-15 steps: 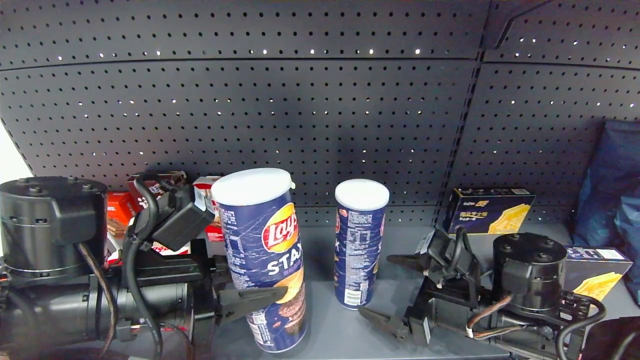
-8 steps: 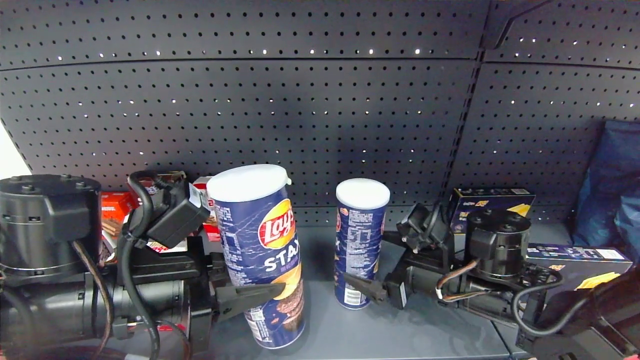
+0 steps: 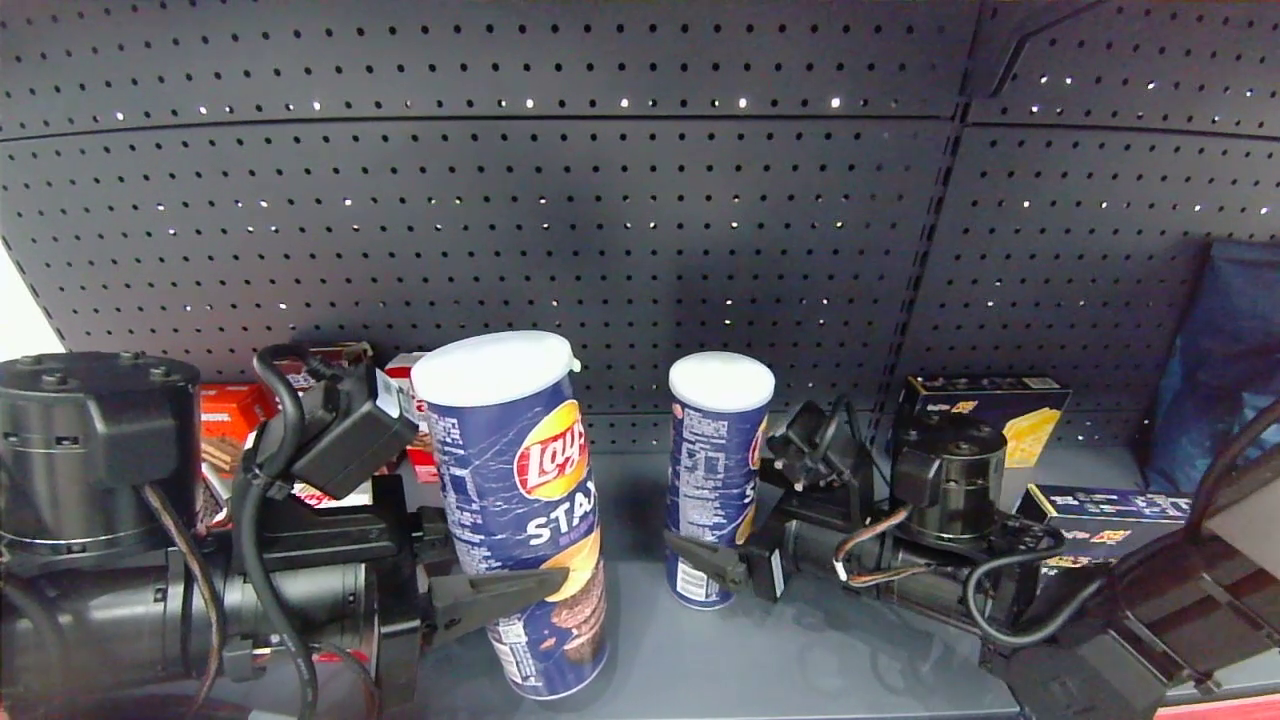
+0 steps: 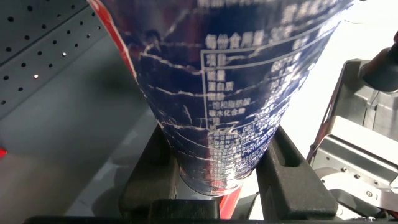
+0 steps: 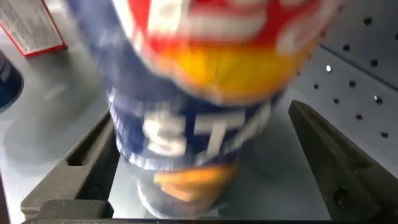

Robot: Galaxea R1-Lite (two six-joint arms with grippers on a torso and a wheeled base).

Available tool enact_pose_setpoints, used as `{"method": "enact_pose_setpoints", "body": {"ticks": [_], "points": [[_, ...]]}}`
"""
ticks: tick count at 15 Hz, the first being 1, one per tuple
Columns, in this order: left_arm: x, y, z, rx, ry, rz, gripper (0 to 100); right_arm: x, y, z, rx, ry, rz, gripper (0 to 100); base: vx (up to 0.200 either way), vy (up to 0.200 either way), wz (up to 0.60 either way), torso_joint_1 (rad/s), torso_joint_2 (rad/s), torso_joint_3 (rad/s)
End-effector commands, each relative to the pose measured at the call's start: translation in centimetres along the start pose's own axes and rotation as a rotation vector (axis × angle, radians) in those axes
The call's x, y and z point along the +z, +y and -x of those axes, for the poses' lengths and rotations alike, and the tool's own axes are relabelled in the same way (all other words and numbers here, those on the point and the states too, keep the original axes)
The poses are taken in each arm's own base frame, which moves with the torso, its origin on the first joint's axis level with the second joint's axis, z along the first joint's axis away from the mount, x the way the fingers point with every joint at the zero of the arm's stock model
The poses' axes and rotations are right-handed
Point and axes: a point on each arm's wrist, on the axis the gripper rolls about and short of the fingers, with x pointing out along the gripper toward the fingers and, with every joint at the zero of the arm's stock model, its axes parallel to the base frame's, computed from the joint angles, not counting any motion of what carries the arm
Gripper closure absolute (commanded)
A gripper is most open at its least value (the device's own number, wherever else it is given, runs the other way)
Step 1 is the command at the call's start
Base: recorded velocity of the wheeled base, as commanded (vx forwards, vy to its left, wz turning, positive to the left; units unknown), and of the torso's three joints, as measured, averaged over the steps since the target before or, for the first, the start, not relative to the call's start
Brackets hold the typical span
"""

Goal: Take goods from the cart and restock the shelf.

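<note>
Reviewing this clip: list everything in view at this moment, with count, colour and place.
Cans: two, blue with white lids; near can at the shelf's front left, far can upright mid-shelf.
Red boxes: at least two, shelf's left rear.
Dark boxes: two, black with yellow, shelf's right.
Bag: one, blue, far right.
Shelf: one, grey.
Pegboard: dark, behind the goods.
Left gripper: shut on near can.
Right gripper: open, one finger on either side of far can.
</note>
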Motion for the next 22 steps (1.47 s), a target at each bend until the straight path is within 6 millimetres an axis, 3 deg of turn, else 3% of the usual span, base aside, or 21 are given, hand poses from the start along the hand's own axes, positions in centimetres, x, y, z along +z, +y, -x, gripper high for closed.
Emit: {"method": "enact_pose_setpoints", "body": {"ticks": [1,2,3,4,6,14,22], "points": [[0.0,0.0,0.0,-0.001,0.002,0.001,100,0.0,0.4,1.4,0.004,0.009,-0.001,0,0.000,0.000,0.00,0.000,0.00,0.000],[-0.1,0.0,0.0,-0.001,0.003,0.002,100,-0.4,0.9,3.0,0.008,0.034,-0.004,0,0.000,0.000,0.00,0.000,0.00,0.000],[-0.1,0.0,0.0,-0.001,0.002,0.001,100,-0.4,0.9,3.1,0.008,0.034,-0.004,0,0.000,0.000,0.00,0.000,0.00,0.000],[-0.1,0.0,0.0,-0.001,0.003,0.002,100,-0.6,1.1,4.4,0.002,0.049,-0.008,0,0.000,0.000,0.00,0.000,0.00,0.000],[-0.1,0.0,0.0,-0.001,0.002,0.001,100,-0.7,0.7,4.6,-0.017,0.051,-0.010,0,0.000,0.000,0.00,0.000,0.00,0.000],[0.0,0.0,0.0,0.001,0.000,0.001,100,-0.5,-1.0,1.1,-0.075,0.029,-0.008,0,0.000,0.000,0.00,0.000,0.00,0.000],[0.1,-0.1,0.2,0.000,-0.006,-0.004,100,-0.3,0.6,0.4,-0.025,0.023,0.000,0,0.000,0.000,0.00,0.000,0.00,0.000]]}}
